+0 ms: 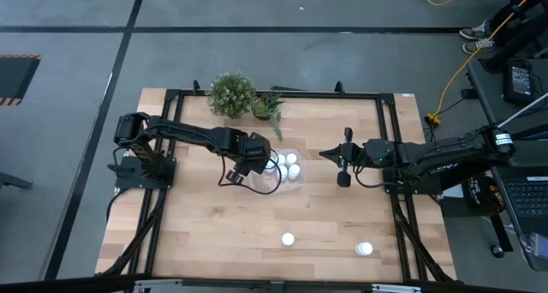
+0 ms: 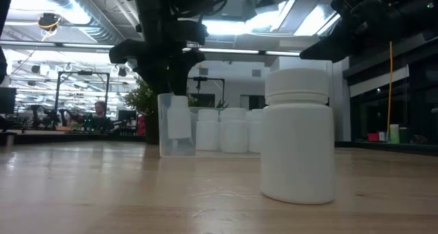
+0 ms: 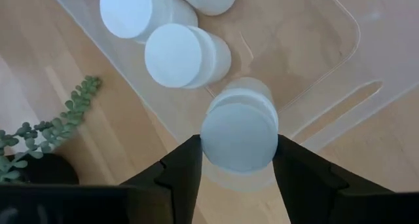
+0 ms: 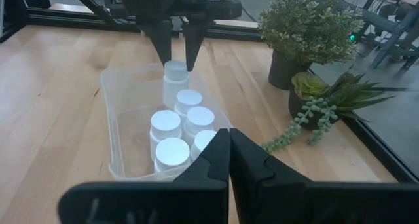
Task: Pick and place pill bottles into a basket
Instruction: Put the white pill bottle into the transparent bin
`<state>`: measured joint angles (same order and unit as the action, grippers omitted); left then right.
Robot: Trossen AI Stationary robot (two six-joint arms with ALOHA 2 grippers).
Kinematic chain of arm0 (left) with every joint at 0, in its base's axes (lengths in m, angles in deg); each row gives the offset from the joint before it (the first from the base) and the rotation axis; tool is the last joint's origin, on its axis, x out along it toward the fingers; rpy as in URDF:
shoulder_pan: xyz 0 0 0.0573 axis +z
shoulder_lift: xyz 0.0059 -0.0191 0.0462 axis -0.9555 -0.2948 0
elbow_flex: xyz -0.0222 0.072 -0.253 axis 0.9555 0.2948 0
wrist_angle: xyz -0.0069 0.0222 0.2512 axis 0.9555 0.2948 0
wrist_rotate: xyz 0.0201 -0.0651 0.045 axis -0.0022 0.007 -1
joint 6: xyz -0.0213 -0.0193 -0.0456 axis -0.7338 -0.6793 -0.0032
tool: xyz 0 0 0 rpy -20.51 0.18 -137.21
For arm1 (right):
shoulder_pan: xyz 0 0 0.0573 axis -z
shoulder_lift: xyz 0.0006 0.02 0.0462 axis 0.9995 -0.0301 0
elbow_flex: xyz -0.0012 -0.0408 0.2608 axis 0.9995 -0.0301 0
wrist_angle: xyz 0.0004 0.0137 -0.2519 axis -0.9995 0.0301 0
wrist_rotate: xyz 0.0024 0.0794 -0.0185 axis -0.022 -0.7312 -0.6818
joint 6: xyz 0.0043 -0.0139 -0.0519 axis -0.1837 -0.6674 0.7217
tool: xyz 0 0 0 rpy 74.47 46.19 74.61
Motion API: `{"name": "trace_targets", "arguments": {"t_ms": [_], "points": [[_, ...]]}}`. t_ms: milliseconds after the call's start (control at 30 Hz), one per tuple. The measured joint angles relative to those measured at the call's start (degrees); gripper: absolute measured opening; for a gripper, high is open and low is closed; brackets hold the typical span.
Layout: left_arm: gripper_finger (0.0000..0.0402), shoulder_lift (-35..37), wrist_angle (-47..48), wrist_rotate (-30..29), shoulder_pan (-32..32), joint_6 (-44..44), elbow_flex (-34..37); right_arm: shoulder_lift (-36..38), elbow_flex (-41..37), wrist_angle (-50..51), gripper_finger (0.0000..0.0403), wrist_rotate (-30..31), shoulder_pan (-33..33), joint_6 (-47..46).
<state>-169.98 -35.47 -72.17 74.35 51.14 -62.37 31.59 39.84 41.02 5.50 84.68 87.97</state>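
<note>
we are holding one pill bottle (image 3: 239,132) clamped in our left gripper (image 3: 237,160) just over the basket (image 4: 121,112), five bottles (image 4: 181,129) sitting beside it inside, two (image 1: 288,239) waiting well in front, our right gripper (image 4: 229,160) closed empty.

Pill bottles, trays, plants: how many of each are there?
Pill bottles: 8 (5 in the tray, 1 in the left gripper, none in the right gripper, 2 on the table)
Tray: 1
Plants: 2
Total: 11
</note>
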Motion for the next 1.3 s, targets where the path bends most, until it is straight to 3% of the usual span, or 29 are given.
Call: {"name": "trace_targets", "arguments": {"t_ms": [1033, 1300], "points": [[0.0192, 0.0, -2.8, -0.4, 0.0, -0.3, 0.0, 0.0, 0.0, 0.0, 0.0005, 0.0, 0.0, 0.0], [0.0188, 1.5, -1.9, -7.7, -1.1, 1.9, 0.0, 0.0, 0.0, 0.0, 0.0005, 0.0, 0.0, 0.0]]}}
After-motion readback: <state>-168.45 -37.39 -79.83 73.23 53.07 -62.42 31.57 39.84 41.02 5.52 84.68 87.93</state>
